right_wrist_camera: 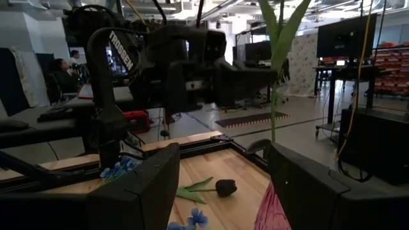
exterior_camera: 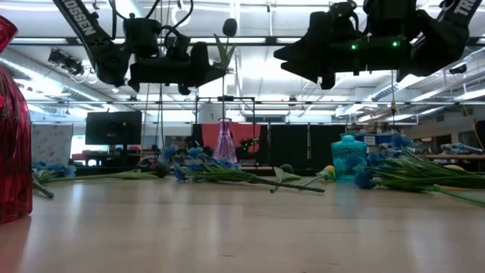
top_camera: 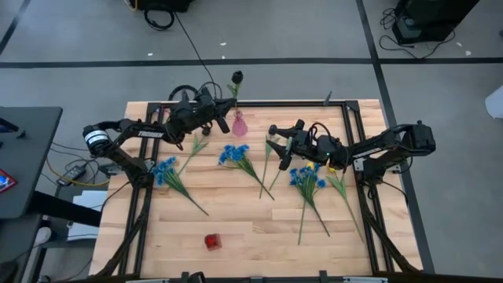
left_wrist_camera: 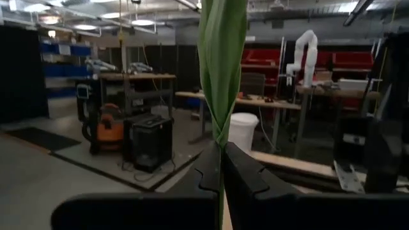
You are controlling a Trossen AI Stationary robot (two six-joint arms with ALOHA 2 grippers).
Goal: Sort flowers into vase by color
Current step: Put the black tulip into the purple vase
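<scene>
Near-black tulip (top_camera: 236, 77), green stem upright, pinched by left gripper (top_camera: 222, 118); right gripper (top_camera: 276, 142) agape.

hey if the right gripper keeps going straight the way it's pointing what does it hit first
Most likely the dark tulip's stem standing in the pink vase, held by the left gripper. The open right gripper points toward it across the table, though depth is unclear.

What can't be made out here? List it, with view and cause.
- Dark tulip in the left gripper: left wrist view, blossom cut off by the top edge.
- Pink vase: right wrist view, cut off by the bottom edge.
- Red glass vessel: low view, cut off by the left edge.
- Yellow tulips: high view, mostly hidden under the right arm.
</scene>
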